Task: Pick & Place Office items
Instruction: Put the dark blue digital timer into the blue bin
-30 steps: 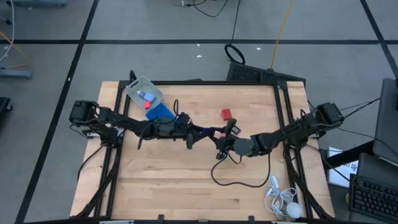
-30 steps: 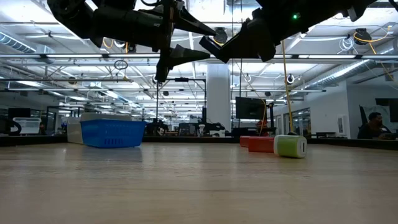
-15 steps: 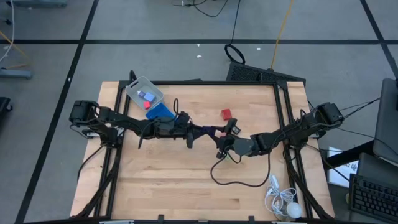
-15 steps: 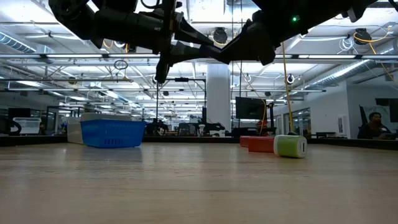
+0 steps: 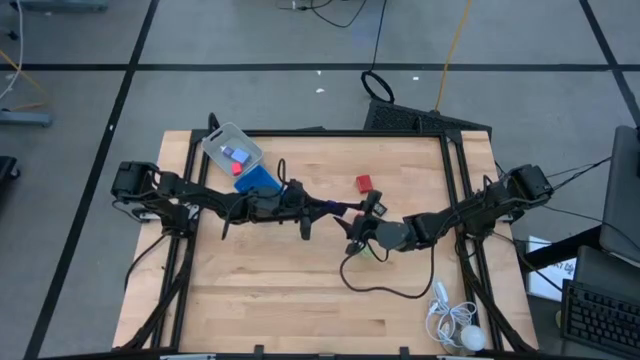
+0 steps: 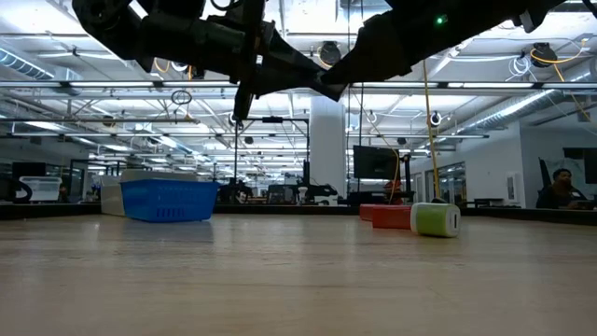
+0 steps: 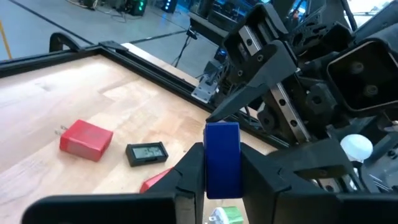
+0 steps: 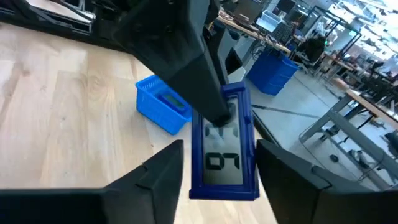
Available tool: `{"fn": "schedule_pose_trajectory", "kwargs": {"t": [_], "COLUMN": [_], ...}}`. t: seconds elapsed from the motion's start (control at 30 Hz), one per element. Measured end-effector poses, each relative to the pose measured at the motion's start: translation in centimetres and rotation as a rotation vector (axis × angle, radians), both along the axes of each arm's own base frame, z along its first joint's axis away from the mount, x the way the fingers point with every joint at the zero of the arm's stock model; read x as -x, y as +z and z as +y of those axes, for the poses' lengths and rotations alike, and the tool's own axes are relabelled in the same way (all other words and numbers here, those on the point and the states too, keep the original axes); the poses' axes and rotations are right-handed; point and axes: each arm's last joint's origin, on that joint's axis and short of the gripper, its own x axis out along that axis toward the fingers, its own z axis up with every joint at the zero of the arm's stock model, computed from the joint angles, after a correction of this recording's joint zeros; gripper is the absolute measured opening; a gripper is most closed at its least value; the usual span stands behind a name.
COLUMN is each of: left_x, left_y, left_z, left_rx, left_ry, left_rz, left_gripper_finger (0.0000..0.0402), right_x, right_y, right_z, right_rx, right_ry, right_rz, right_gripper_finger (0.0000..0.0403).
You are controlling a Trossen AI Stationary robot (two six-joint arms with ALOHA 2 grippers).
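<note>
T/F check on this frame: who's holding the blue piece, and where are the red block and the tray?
1. The left end effector clamps the blue piece above the table. True.
2. The right end effector also grips it. False: its fingers stand apart on either side of the piece.
3. A red block lies on the table. True.
4. The blue tray sits by the right arm's base. False: it is on the left half, beside the clear box.
</note>
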Motion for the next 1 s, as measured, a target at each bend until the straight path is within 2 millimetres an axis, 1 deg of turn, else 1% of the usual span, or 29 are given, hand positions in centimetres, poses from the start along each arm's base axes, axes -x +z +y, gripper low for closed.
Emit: {"fn": "schedule_pose_trajectory", "kwargs": {"t": [0.13,0.23,0.4,0.5,0.67,0.83,0.93,1.0], "left_x": [0.0,0.0,0.0,0.6,2.6,5.2,6.8,7.9], "left_y": [0.0,0.1,-0.1,0.2,1.6,3.0,3.2,3.0], "left_z": [0.0,0.0,0.3,0.8,1.5,1.2,1.0,1.1], "left_rx": [-0.029,-0.045,-0.058,-0.058,-0.069,-0.113,-0.126,-0.126], "left_ry": [0.001,-0.001,-0.009,-0.011,0.038,0.138,0.171,0.187], "left_rz": [0.0,-0.002,0.026,0.075,0.188,0.293,0.33,0.363], "left_gripper_finger": [0.0064,0.0064,0.0066,0.0063,0.0064,0.0063,0.0063,0.0063], "right_x": [0.2,0.8,2.8,4.1,6.1,7.3,7.7,7.8], "right_y": [0.2,1.4,3.4,4.0,3.7,3.0,2.8,2.7], "right_z": [0.0,0.1,0.2,0.1,-0.3,-0.8,-0.9,-1.0], "right_rx": [-0.005,-0.041,-0.09,-0.126,-0.165,-0.184,-0.183,-0.185], "right_ry": [0.009,0.014,0.015,0.019,0.024,0.025,0.031,0.033], "right_rz": [-0.001,-0.042,-0.058,-0.081,-0.128,-0.192,-0.228,-0.246], "right_gripper_finger": [0.0226,0.0249,0.0272,0.0276,0.0269,0.0263,0.0263,0.0262]}}
